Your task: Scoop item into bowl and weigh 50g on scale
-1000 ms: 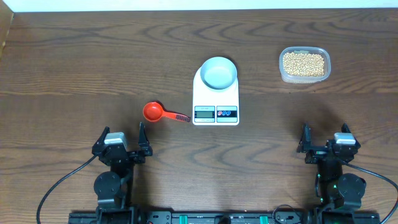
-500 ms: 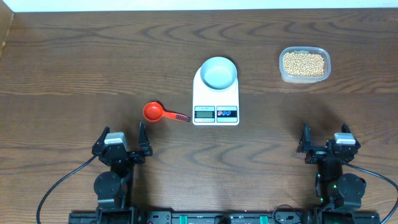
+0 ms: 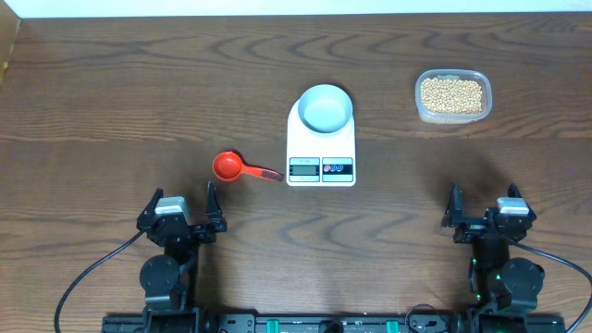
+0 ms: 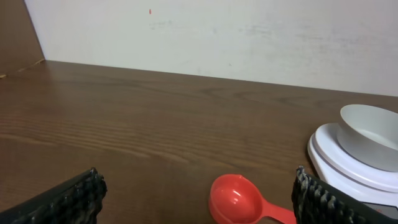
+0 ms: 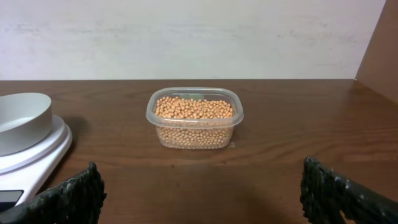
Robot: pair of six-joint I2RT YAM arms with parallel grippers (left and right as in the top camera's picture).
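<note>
Only the overhead view shows the whole scale [image 3: 321, 148] with its display. Of the wrist views, the left alone catches the red scoop [image 4: 239, 199], and the right alone catches the tub [image 5: 149, 114] of beans [image 5: 194, 109]. The bowl [image 3: 326, 107] sits on the scale's far end. Both arms sit folded at the worktop's [image 3: 139, 92] near edge, with the left gripper [image 3: 180, 205] and right gripper [image 3: 483, 205] spread wide, holding nothing.

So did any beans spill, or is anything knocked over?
No, nothing looks wrong. The beans are all inside the clear tub, the bowl sits upright and empty on the scale, and the red scoop lies empty beside it.
</note>
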